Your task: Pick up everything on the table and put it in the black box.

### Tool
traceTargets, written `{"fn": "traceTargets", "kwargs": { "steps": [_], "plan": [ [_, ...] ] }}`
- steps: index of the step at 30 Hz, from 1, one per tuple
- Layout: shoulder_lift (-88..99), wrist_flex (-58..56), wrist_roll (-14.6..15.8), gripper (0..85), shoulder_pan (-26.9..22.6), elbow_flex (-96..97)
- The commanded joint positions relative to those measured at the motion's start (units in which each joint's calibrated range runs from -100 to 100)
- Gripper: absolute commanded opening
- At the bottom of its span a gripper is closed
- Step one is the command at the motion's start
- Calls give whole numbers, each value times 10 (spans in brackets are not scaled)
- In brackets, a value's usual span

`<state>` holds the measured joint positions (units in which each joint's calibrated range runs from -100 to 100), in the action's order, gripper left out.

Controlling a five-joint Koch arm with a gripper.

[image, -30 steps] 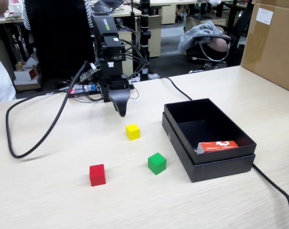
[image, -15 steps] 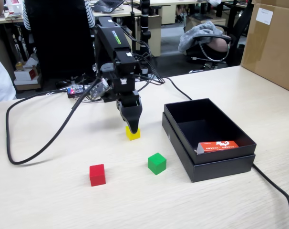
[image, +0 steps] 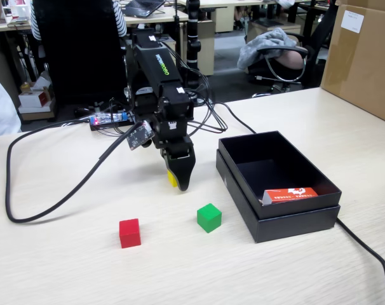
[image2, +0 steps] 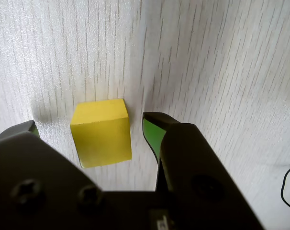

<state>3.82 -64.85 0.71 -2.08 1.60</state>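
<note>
The small plain yellow cube [image2: 101, 132] sits on the pale wood-grain table [image: 65, 273], toward its middle, between my jaws; my gripper [image2: 90, 125] is open around it, neither pad touching yet; the cube looks roughly square to my green pads, so closing should grip it on flat faces; the green cube [image: 209, 217], red cube [image: 129, 232] and matte black box [image: 294, 219] lie nearer the front edge.

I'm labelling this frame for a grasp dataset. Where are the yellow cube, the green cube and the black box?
yellow cube [image2: 101, 136]: wrist view, on its front face, between the open claw tips.
green cube [image: 209, 217]: fixed view, at its middle.
black box [image: 293, 223]: fixed view, on its near outer wall.
</note>
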Motion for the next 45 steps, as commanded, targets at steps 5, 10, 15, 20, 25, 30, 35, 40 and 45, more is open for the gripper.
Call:
{"fn": "traceTargets", "kwargs": {
  "steps": [5,10,15,20,25,30,35,40,45],
  "plan": [
    [-15,-22,-2,231,-7,-30],
    [11,-22,-2,8,-8,-35],
    [159,-38,3,8,-32,-79],
    [226,-56,11,8,-63,-162],
    [200,-56,17,8,-108,-278],
    [69,-54,28,9,-142,-377],
    [-167,-54,43,9,-156,-477],
    [-275,-54,43,222,-159,-490],
    [-308,-55,45,245,-160,-485]
  ]
}}
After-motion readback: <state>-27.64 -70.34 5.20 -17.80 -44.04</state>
